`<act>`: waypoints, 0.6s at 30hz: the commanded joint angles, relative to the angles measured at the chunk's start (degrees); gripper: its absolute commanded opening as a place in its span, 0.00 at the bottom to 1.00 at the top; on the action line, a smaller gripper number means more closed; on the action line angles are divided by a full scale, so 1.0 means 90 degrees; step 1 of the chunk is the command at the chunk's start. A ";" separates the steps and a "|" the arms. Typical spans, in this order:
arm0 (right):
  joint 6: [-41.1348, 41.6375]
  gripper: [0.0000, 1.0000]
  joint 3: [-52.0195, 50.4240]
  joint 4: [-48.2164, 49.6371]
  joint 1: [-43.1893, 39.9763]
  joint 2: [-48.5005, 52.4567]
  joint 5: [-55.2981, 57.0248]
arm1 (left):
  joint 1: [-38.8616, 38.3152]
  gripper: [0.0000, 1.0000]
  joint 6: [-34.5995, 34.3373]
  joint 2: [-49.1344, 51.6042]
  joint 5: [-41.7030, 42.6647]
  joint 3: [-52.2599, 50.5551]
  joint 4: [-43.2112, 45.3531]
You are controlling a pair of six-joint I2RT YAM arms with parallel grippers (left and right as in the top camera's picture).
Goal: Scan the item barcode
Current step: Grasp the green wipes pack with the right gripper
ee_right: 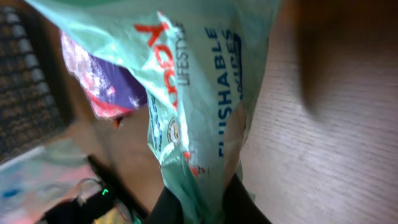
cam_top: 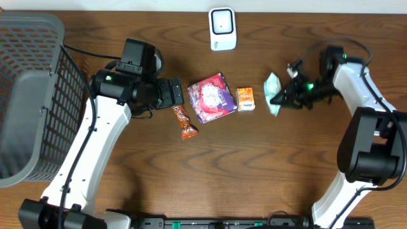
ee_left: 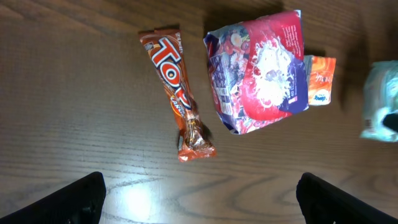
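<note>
I hold the wipes pack (cam_top: 272,90) by its edge in the R gripper (cam_top: 278,100), below-right of the scanner (cam_top: 222,28), L gripper (cam_top: 175,93) wide open below-left of it; floppy film could slip or sag mid-scan.

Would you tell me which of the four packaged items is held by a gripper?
The pale green wipes pack, pinched in the right gripper; the candy bar, purple bag and orange packet lie free on the table.
</note>
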 commanded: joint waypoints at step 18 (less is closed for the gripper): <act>0.1168 0.44 0.0750 -0.1054 -0.1049 -0.0092 0.2863 | 0.0029 0.98 0.0063 -0.0070 -0.0068 0.0022 -0.0022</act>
